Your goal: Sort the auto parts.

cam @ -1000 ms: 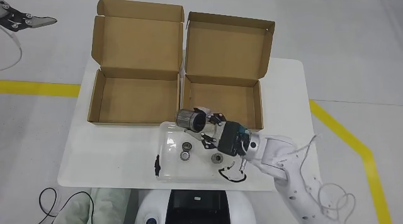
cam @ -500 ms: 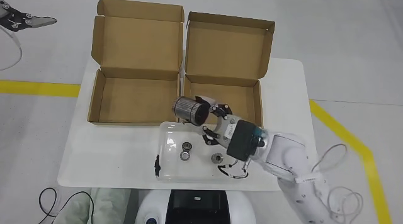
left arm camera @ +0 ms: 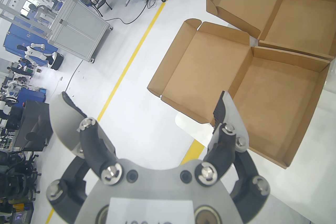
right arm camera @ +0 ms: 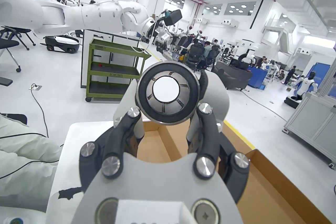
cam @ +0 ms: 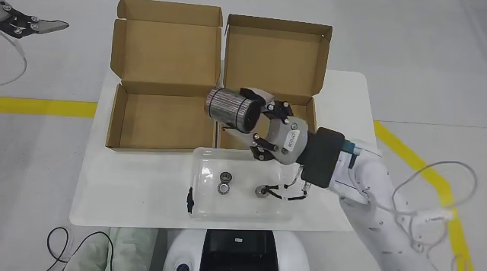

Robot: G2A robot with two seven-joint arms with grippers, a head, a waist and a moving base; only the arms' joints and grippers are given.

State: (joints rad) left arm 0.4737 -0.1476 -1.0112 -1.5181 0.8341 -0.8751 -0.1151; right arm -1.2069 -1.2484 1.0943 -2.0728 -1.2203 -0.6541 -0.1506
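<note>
Cylinder (cam: 230, 109) aloft in my right jaws.
My right jaws pinch the ribbed metal cylinder by its sides, in the air above where the left box (cam: 163, 122) and right box (cam: 275, 62) meet on the desk (cam: 137, 187). Small bearings (cam: 224, 188) lie in the tray (cam: 199, 166) just in front of the boxes. My left jaws are spread, holding nothing, over the floor off the desk's left.

The left box (cam: 163, 121) and the right box (cam: 303, 115) stood open upward, so the way in was from above, between their low walls; their raised lids (cam: 167, 46) barred the far side. The right gripper (cam: 245, 116) with its ribbed cylinder (cam: 228, 109) hung over the adjoining walls between them. The clear tray (cam: 205, 168) with small parts (cam: 224, 176) lay just in front.
</note>
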